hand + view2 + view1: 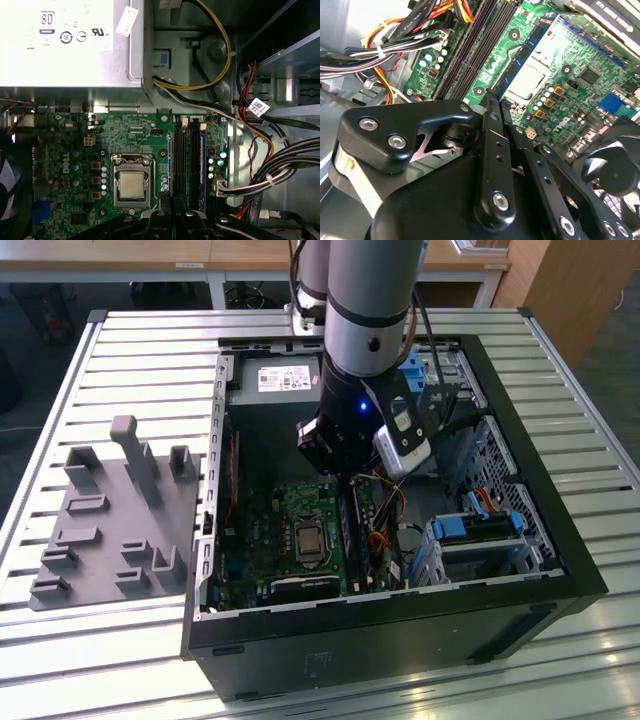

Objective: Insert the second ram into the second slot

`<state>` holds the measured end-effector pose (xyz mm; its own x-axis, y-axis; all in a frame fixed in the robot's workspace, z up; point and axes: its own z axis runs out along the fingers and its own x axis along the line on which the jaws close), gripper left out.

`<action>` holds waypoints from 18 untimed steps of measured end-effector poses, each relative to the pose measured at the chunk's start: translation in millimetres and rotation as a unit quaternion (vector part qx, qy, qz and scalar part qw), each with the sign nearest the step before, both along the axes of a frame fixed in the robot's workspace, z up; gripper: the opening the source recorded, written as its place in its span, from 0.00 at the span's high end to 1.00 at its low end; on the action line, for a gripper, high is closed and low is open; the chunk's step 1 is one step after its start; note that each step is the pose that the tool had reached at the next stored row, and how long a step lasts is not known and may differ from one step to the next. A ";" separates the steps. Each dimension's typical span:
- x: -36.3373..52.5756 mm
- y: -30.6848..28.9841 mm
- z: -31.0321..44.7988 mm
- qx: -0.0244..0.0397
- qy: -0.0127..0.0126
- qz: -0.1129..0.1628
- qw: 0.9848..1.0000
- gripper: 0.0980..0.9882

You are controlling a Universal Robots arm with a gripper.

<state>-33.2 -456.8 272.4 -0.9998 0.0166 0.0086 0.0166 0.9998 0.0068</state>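
My gripper (335, 468) hangs inside the open computer case (560, 540), just above the green motherboard (285, 515). Its black fingers (492, 130) are pressed together, and I see a blue ram stick between them. In both wrist views the tips sit over one end of the dark ram slots (182, 160) (470, 50), beside the processor socket (132, 185). A thin blue stick (201, 160) stands in the slot nearest the capacitors. I cannot tell which slot counts as the second.
The power supply (280, 380) lies at the case's far end. Bundled cables (280, 160) run beside the slots. Blue drive-bay clips (470, 530) sit on the exterior view's right, and a grey fixture (110, 520) lies on the slatted table to the left. A fan (615, 165) borders the board.
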 end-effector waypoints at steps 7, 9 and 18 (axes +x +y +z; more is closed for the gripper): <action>2.4 0.0 -8.1 0.000 0.000 -0.007 1.000 0.96; 2.5 0.0 -8.9 0.000 0.001 -0.007 1.000 0.96; 4.9 0.0 -21.7 0.001 0.002 -0.007 1.000 0.96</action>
